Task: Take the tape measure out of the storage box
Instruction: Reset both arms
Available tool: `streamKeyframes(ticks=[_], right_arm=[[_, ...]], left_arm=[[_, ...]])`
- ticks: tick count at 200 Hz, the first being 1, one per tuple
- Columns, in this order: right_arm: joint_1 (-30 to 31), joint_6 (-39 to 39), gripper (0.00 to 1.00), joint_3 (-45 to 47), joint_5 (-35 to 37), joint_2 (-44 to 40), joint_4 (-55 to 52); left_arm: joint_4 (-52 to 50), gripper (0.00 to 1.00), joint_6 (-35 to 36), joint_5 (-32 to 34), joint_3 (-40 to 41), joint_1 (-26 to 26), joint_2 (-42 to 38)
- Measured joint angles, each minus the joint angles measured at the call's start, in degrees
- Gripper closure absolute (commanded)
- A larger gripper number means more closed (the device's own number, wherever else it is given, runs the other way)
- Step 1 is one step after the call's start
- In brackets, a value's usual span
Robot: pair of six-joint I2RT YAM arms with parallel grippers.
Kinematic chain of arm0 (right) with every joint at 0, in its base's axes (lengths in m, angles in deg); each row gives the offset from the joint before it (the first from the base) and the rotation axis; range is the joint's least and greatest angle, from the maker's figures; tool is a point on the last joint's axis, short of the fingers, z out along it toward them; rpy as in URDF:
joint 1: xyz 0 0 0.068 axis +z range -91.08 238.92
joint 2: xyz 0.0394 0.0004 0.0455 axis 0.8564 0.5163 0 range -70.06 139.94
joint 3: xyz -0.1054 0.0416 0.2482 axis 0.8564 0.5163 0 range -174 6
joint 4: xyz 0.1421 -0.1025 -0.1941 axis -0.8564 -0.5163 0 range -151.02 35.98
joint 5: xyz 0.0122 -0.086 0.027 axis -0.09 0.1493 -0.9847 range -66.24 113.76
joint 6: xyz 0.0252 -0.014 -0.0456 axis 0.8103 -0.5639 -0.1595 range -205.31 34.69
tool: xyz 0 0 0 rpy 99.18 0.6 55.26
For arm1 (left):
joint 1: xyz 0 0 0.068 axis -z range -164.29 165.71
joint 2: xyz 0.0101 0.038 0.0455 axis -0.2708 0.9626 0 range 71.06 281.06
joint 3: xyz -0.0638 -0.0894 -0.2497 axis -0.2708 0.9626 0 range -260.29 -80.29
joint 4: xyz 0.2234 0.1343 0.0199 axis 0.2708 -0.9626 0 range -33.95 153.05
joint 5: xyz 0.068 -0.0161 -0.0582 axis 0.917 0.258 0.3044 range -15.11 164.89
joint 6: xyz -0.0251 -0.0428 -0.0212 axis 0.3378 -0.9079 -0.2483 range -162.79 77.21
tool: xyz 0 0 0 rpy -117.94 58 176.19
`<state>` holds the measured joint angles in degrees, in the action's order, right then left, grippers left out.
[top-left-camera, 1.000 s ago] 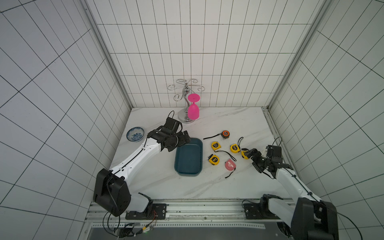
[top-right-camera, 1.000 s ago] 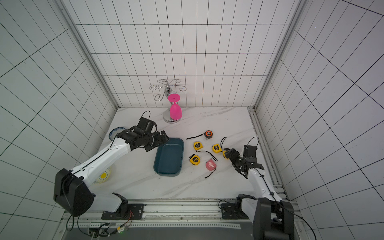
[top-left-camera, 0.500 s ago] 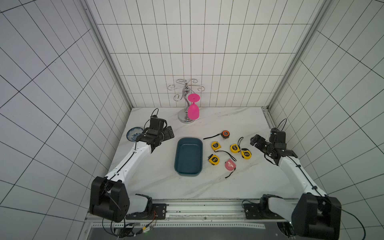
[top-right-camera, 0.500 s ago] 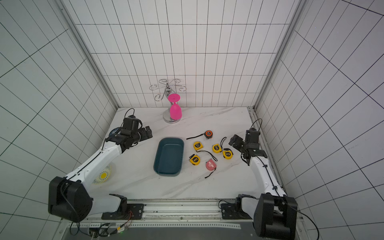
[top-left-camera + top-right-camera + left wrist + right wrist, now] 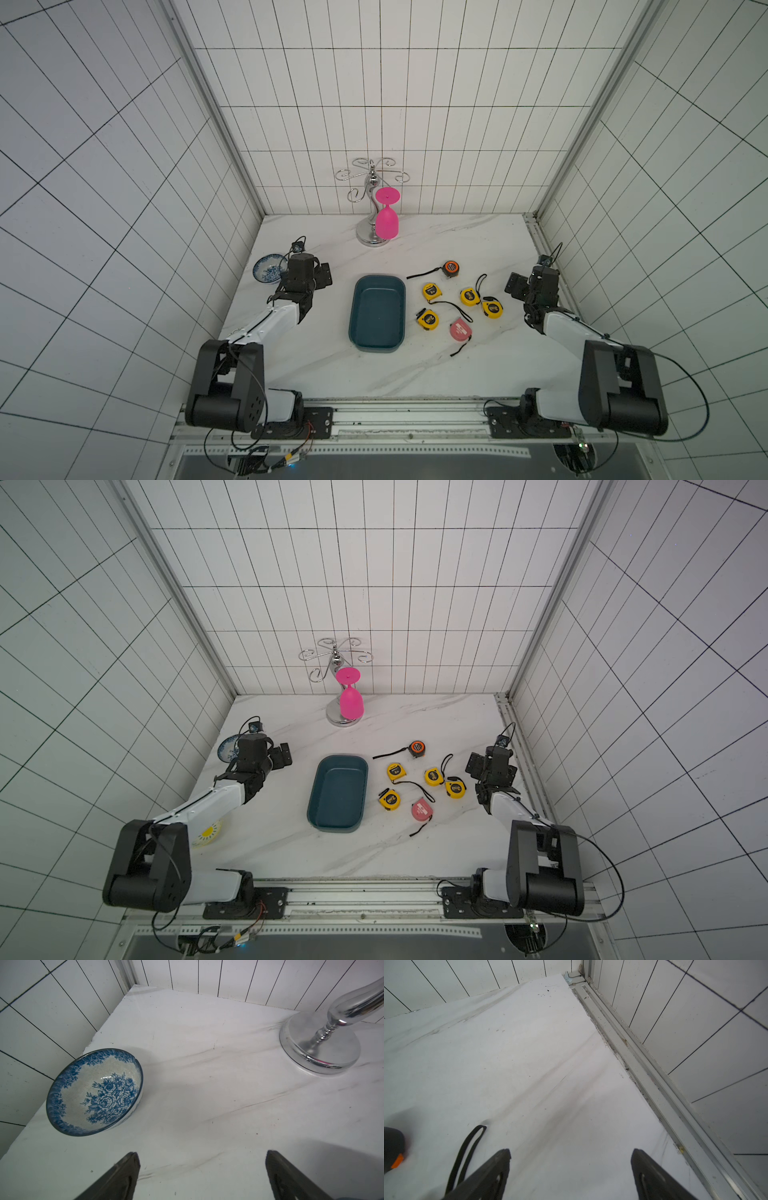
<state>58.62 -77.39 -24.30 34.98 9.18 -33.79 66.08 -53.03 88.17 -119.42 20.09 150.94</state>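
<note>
Both my grippers stand wide and hold nothing: the left gripper [image 5: 201, 1156] has only bare table between its dark fingers, and the right gripper [image 5: 571, 1152] also. One second ago my left one hung at the far corner of the dark teal-blue rectangular plastic storage box [image 5: 377, 309] and my right one was low beside the tape measures; now both arms are drawn back to the two sides of the white marble-patterned table [image 5: 332, 374]. The box is empty, with a smooth bare bottom, low walls and rounded corners. Six tape measures lie on the table to its right, near it but not touching it: four yellow plastic tape measures [image 5: 431, 291], one black-and-orange tape measure [image 5: 451, 267] and one flat pink tape measure [image 5: 460, 331], most with thin black wrist straps. So I judge the task is done. Near my left gripper sits the glazed blue-flowered ceramic bowl [image 5: 94, 1092], and further back the shiny chrome stand [image 5: 320, 1051]
</note>
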Motion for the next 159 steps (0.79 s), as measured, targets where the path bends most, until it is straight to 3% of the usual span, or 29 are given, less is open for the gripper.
streamKeyframes(ticks=[68, 84, 87, 159], right_arm=[[1.05, -3.17, 0.07, 3.98, 2.29, 6.75, 18.93], [2.62, -4.42, 0.06, 6.86, 4.13, 7.74, 25.24], [3.04, -4.61, 0.01, 7.52, 4.42, 8.02, 26.49], [5.66, -6.75, 0.01, 10.08, 8.90, 8.98, 35.08]], left_arm=[[22.08, 0.02, 5.88, -1.44, 6.97, -1.49, 4.61], [26.53, 0.02, 6.21, -2.01, 8.98, -1.99, 5.77], [27.34, 0.02, 6.21, -2.16, 9.40, -2.14, 6.05], [35.76, 0.02, 6.01, -3.50, 11.67, -3.65, 7.93]])
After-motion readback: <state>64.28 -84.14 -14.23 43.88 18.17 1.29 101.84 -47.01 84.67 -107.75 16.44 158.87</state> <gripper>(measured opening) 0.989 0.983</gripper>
